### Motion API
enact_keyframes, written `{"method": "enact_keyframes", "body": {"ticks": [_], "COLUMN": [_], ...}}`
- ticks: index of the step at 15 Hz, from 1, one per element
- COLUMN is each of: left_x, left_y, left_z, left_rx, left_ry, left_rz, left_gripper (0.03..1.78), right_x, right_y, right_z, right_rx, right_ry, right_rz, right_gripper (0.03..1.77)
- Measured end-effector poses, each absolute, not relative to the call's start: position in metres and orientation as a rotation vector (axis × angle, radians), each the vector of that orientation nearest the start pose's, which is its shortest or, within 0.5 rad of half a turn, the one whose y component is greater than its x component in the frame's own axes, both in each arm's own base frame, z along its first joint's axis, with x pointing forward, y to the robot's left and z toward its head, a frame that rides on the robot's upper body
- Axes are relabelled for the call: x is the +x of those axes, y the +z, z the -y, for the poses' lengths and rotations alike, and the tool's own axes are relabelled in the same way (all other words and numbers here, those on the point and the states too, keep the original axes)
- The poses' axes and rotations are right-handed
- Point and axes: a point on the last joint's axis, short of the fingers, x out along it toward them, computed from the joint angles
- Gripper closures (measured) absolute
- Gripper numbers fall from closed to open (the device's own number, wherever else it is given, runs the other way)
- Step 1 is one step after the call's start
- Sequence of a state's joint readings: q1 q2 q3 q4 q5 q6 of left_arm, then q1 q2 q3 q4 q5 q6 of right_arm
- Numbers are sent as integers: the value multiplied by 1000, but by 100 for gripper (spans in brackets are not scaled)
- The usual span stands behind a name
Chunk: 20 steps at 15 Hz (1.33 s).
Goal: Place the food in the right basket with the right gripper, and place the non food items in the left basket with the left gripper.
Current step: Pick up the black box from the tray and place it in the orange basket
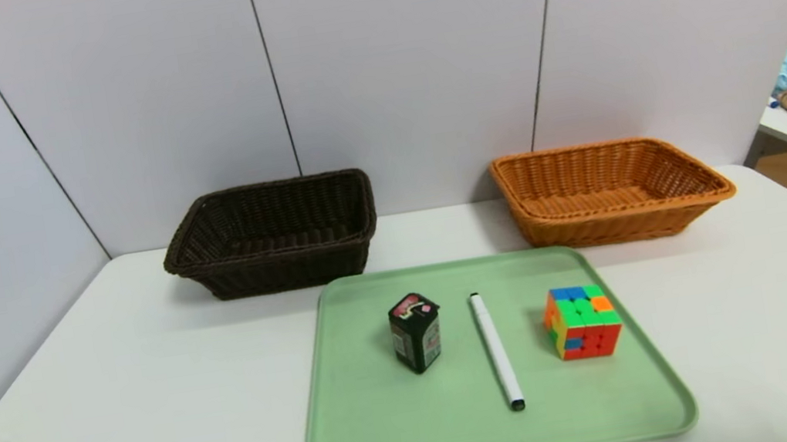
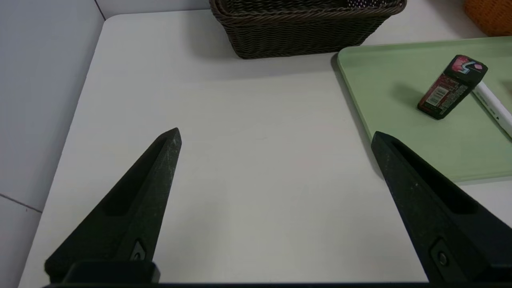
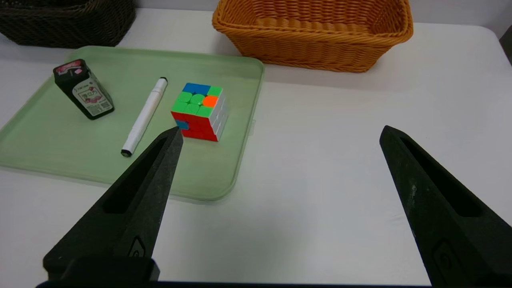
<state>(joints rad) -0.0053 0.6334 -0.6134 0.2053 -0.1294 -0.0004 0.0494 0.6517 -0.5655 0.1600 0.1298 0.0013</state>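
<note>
So nothing's been sorted yet. On the white table (image 1: 114, 387) a green tray (image 1: 393, 424) is parked in the middle, with three things on it: a small dark snack box (image 1: 416, 331) standing on the left, a white marker pen (image 1: 496, 350) lying in the middle, and a puzzle cube (image 1: 583, 320) on the right. Behind it, the dark brown basket (image 1: 271, 235) is set far left and the orange basket (image 1: 608, 193) far right, both apparently empty.

The left tool (image 2: 276, 138) is held released, jaws spread wide over bare table near the tray's left edge. The right tool (image 3: 280, 134) is likewise spread wide and empty, near the tray's right edge.

Likely trouble: the only food sits on the left, so the right arm has to be reached across the pen and cube, which could get knocked. The box could be tipped, the pen rolled away.

A barcode and some print can be seen on the box, but nothing can be read.
</note>
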Motion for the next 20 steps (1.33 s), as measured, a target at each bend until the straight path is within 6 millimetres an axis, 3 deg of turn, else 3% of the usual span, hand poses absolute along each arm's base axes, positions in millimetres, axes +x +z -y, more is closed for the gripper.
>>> {"method": "enact_keyframes", "body": {"ticks": [5,10,16,20], "left_x": [83,119,135,150], "left_y": [237,236,225,232], "left_z": [3,6,13,27], "left_rx": [4,-5,-12,2], "left_ry": [-140,-213,-306,-416], "left_rz": [-328,-346,-413,-403], "left_gripper": [12,12,12,12], "right_x": [84,95,106,113], "right_y": [222,211,206,202], "right_z": [-7,-8,-9,-9], "right_rx": [10,11,15,18], "right_ry": [180,180,185,187], "right_rz": [-392,-469,-519,-552], "right_gripper": [10,10,10,10]}}
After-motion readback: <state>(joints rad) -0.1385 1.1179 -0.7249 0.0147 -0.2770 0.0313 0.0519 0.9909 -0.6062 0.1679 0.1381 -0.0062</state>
